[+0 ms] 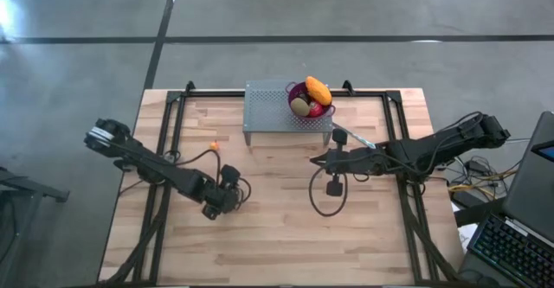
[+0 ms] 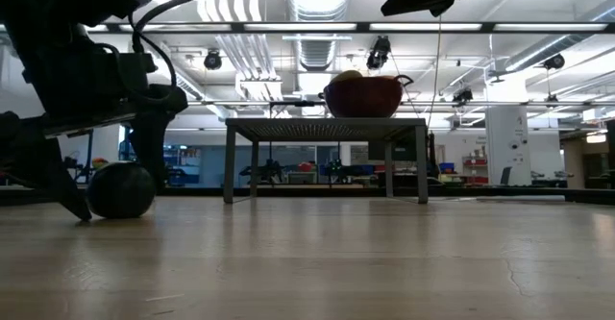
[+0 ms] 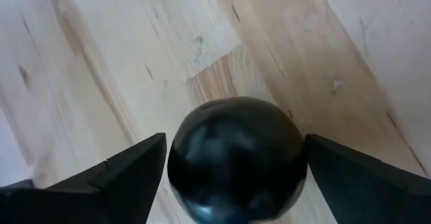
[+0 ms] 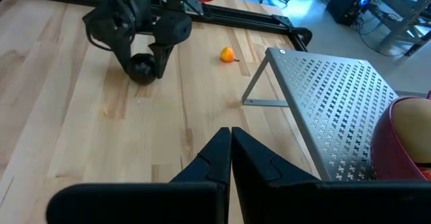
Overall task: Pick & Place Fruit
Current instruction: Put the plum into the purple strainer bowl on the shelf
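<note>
No text, label, brand, number or sign can be read in any of the four views. The wooden table (image 1: 286,227), the perforated metal stand (image 4: 337,103) and both dark arms carry no writing that I can make out. In the low view, the room behind the table has some bright panels and shelves, but nothing on them is legible.
</note>
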Robot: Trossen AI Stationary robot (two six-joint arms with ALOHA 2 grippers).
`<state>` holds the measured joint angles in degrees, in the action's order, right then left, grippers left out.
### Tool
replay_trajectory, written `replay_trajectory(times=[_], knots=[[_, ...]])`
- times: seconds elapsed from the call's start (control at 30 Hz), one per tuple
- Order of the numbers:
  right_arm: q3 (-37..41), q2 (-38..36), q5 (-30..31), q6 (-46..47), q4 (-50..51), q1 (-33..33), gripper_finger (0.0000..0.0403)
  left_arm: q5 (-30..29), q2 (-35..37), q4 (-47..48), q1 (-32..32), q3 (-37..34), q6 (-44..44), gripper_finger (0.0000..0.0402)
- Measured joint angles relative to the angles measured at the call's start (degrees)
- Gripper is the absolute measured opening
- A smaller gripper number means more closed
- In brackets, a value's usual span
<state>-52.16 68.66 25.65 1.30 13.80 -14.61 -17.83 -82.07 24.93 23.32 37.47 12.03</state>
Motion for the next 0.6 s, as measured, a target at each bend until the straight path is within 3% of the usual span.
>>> replay_trajectory(times=[0.27,0.6], knots=[[0.0,0.0,0.0,0.0,0.3,0.0,0.0008,0.0,0.0,0.5,-0.4,0.0,-0.1,0.0355],[-0.1,0.0,-0.1,0.1,0.8,-0.1,0.0008,0.1,-0.2,0.9,-0.5,0.9,-0.3,0.0305]])
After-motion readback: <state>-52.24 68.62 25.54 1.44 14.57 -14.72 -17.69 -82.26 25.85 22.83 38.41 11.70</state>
